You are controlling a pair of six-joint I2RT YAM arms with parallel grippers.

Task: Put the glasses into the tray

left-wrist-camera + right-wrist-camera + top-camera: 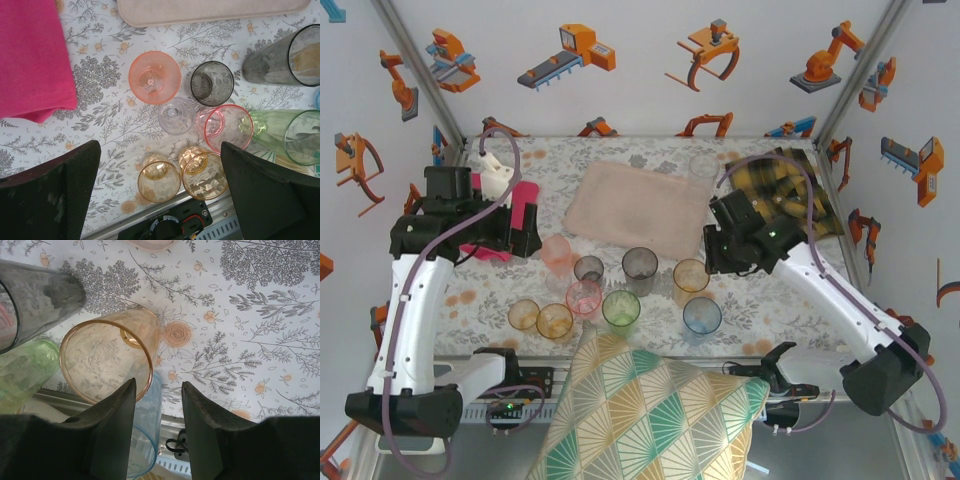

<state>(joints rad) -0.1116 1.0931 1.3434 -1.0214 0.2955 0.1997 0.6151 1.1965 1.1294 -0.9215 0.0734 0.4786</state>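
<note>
Presently hovering over the glasses [588,297] with the left gripper [160,147] spread wide, gripping nothing. All but one clustered between the table's [770,320] near edge and the tray [640,205], off it. Parted partway at the right gripper [158,385], nothing between, just beside an amber glass [107,357].

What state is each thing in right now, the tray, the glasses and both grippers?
Tray, one clear glass on it.
Glasses, standing on the table, all but one outside the tray.
Left gripper, wide open, holding nothing.
Right gripper, partly open, holding nothing.
Amber glass, upright, just beside the right gripper, not gripped.
</note>
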